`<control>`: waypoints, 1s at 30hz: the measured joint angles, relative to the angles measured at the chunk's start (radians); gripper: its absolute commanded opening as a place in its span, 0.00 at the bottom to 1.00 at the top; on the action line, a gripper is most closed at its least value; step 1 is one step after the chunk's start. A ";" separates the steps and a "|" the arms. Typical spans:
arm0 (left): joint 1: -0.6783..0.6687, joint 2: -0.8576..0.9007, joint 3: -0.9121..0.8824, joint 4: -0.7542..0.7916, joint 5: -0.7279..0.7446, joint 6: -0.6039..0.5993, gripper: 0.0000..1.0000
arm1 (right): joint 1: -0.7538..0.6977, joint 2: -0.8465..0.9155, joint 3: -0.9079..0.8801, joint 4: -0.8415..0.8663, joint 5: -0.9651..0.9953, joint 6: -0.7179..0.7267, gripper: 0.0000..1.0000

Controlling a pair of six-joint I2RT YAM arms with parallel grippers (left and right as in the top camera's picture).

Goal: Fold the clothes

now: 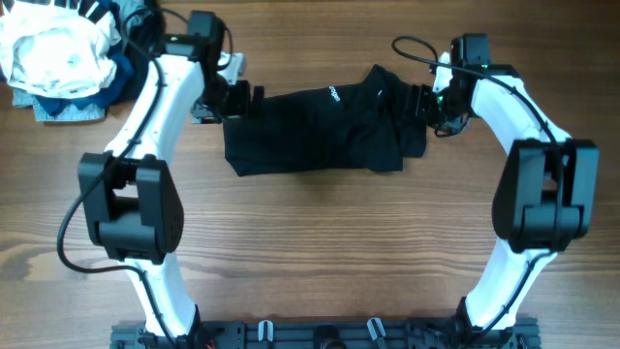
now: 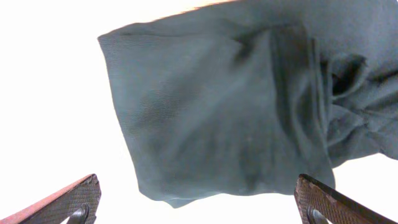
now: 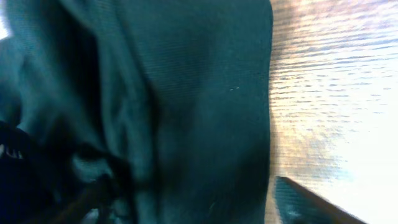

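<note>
From above, the black shirt (image 1: 310, 131) lay as a wide flat band on the table (image 1: 310, 242), nearer its far edge, between the left gripper (image 1: 237, 100) and the right gripper (image 1: 418, 105). Other laundry (image 1: 58, 53) sat in the far left corner. In the left wrist view, the fingers (image 2: 71, 199) stood wide apart and held nothing. In the right wrist view, the jaws were apart too, with one finger (image 3: 311, 208) over bare wood.

Black clothes (image 1: 310, 131) with white lettering (image 1: 332, 95); wood-grain brown table (image 1: 320, 242); white-and-blue cloth pile (image 1: 58, 53)
</note>
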 measured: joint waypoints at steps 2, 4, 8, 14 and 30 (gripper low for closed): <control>0.016 0.000 0.000 0.000 0.000 -0.003 1.00 | -0.024 0.020 0.001 0.011 -0.048 -0.001 0.97; 0.022 0.000 0.000 0.000 0.000 -0.003 1.00 | -0.048 0.021 0.001 0.020 -0.090 -0.001 0.97; 0.021 0.000 0.000 0.002 0.000 -0.003 1.00 | -0.090 0.032 0.001 0.025 -0.192 -0.020 0.94; 0.021 0.000 0.000 0.015 0.000 -0.003 1.00 | -0.088 0.068 0.001 0.002 -0.381 -0.055 0.59; 0.021 0.000 0.000 0.016 0.000 -0.003 1.00 | -0.231 0.080 0.008 -0.034 -0.395 -0.034 0.19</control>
